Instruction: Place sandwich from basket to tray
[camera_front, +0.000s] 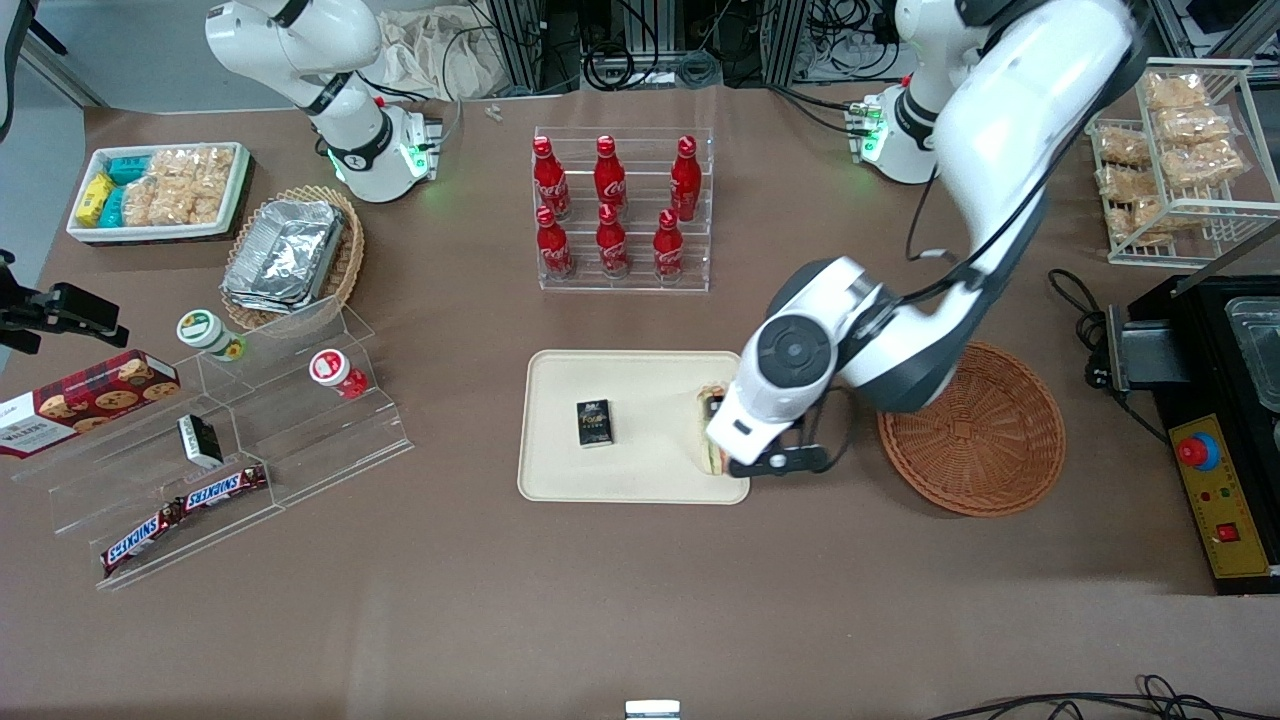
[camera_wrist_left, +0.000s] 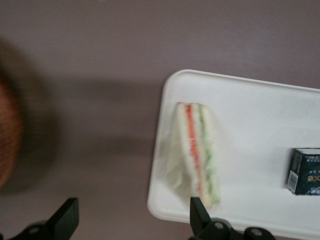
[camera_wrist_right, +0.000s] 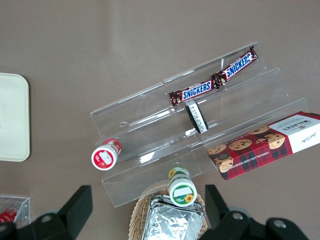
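Nearest the front camera you have mostly bare brown desk (camera_front: 600, 620), the largest thing here and the surface that carries everything else. Next in size, the cream tray (camera_front: 640, 480) sits near the middle of the desk, with the round reddish-brown basket (camera_front: 985, 440) just beside it toward the working arm's end; you can see the basket holds nothing now. On the tray, a small dark box (camera_front: 594, 422) lies near the centre, well apart from the sandwich (camera_wrist_left: 196, 150), which rests on the tray's surface close to the short edge that faces the basket, its orange and green filling layers showing through the wrap. Your left arm's gripper (camera_wrist_left: 132, 216) hangs well above that same tray edge, straddling the rim, and in the wrist view its two fingers stand spread wide with nothing between them: one fingertip (camera_wrist_left: 199, 214) is over the tray near the sandwich's point, the other is out over the bare desk. Neither finger appears to touch the sandwich. Judging from this, you have the main job done: the sandwich is out of the basket and standing on edge on the tray, released. What seems left for you is only to move the arm away.
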